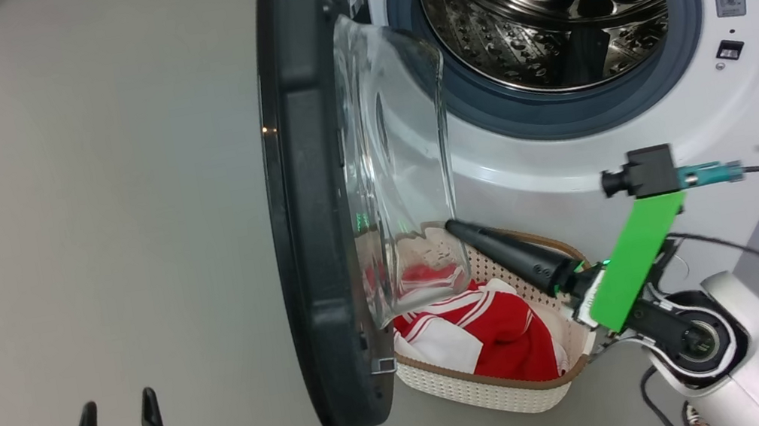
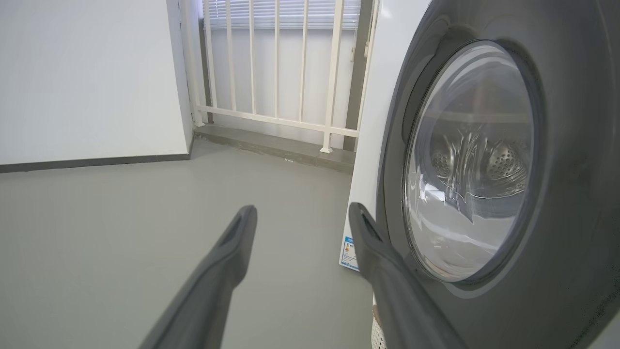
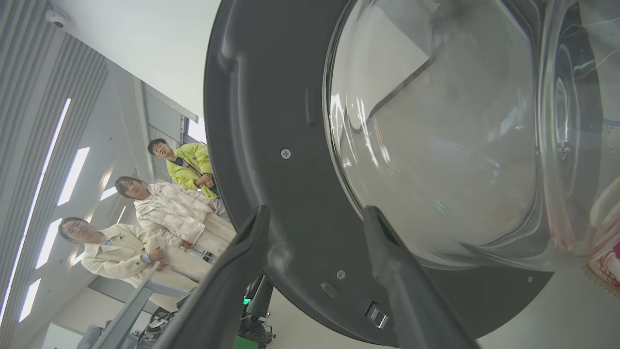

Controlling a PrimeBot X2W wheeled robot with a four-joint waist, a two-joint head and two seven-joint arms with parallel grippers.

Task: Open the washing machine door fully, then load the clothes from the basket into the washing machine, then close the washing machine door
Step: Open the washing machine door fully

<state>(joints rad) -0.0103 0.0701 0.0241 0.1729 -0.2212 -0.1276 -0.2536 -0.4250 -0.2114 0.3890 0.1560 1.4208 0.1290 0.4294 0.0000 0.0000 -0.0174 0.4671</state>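
Now | finding washing machine door [image 1: 316, 200] open | awaiting loading clothes [image 1: 496, 324] from basket [image 1: 483, 387], closing | holding left gripper [image 1: 117, 399], right gripper [image 3: 316, 209] spread, empty

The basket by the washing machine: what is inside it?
Red clothes with white stripes lie in the basket. The door's glass window stands in front of one end of the pile, and the clothes hide the basket's bottom.

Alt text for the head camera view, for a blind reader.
The washing machine has its round black door swung open, glass bowl jutting toward the steel drum. Below, red and white clothes lie in a cream basket, the right gripper reaching over it; the left gripper is open, lower left.
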